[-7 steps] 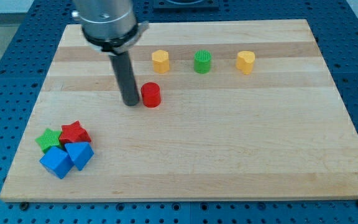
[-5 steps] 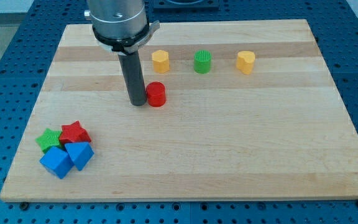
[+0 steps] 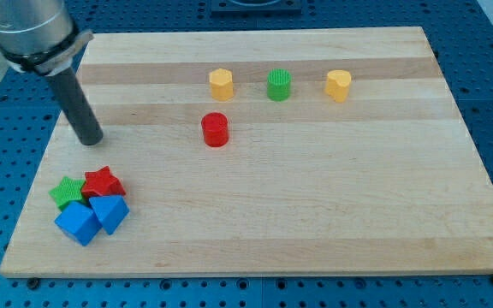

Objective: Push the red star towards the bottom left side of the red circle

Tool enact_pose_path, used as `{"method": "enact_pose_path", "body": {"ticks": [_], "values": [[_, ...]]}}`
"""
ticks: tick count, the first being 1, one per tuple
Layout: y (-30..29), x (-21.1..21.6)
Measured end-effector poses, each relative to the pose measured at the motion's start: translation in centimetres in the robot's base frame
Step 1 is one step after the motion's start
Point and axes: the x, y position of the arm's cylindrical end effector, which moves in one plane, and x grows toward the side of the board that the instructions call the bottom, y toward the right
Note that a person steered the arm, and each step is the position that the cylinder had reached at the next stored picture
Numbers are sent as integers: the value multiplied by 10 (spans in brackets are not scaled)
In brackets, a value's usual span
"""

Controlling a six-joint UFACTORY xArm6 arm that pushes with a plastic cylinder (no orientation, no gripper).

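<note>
The red star [image 3: 102, 182] lies near the board's bottom left, in a cluster with a green star [image 3: 66, 191] and two blue blocks [image 3: 77, 223] [image 3: 109, 212]. The red circle [image 3: 215, 129] stands upright near the board's middle, up and to the right of the cluster. My tip [image 3: 90, 140] rests on the board at the left, above the red star and well to the left of the red circle, touching no block.
A yellow block [image 3: 221, 83], a green circle [image 3: 279, 85] and a second yellow block [image 3: 338, 85] stand in a row near the view's top. The wooden board's left edge [image 3: 45, 162] is close to my tip.
My tip was right beside the red circle's left side, nudging it slightly right. It has since swung far to the left, away from the circle. The cluster has not moved.
</note>
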Motion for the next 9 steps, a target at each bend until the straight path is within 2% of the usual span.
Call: {"method": "enact_pose_path", "body": {"ticks": [2, 4, 5, 6, 8, 9], "values": [[-19, 118], [-19, 121], [-14, 184], [3, 180], [58, 72], [63, 67]]}}
